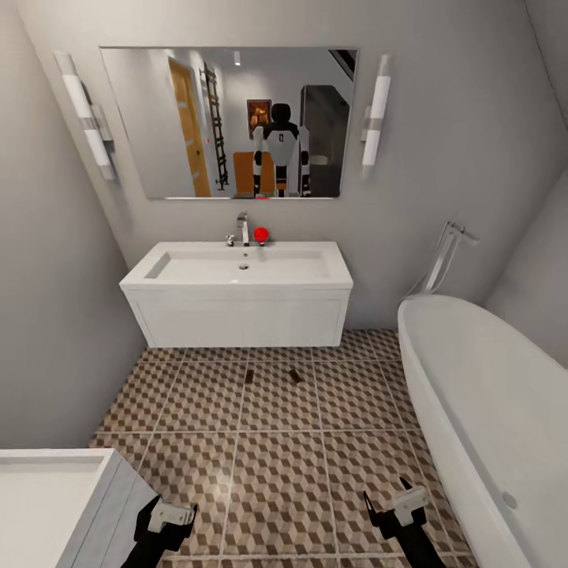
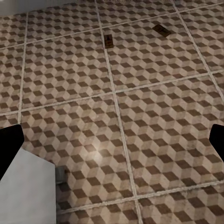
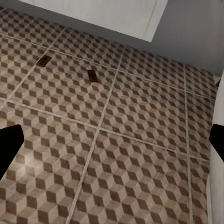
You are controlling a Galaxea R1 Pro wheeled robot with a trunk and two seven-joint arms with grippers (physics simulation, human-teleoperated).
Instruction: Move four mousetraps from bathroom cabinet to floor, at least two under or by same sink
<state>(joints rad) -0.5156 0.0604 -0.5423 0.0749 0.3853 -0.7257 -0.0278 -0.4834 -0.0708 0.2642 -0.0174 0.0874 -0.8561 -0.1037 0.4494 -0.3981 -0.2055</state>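
Observation:
Two mousetraps point(image 1: 249, 376) point(image 1: 295, 376) lie flat on the cube-patterned bathroom floor point(image 1: 276, 473), just in front of the white vanity under the bathroom sink point(image 1: 237, 268). The left wrist view shows them as small brown boards point(image 2: 109, 42) point(image 2: 162, 31), and so does the right wrist view point(image 3: 45, 60) point(image 3: 93, 75). My left gripper point(image 1: 170, 519) point(image 2: 112, 149) and right gripper point(image 1: 388, 495) point(image 3: 112, 144) hang low over the tiles, well short of the traps, both open and empty. The cabinet is out of direct view.
A white bathtub point(image 1: 481, 394) runs along the right. The corner of a second white vanity point(image 1: 55, 497) sits by my left arm. A mirror point(image 1: 229, 122) above the sink reflects the robot and orange-brown furniture behind it. A red object point(image 1: 260, 233) stands by the tap.

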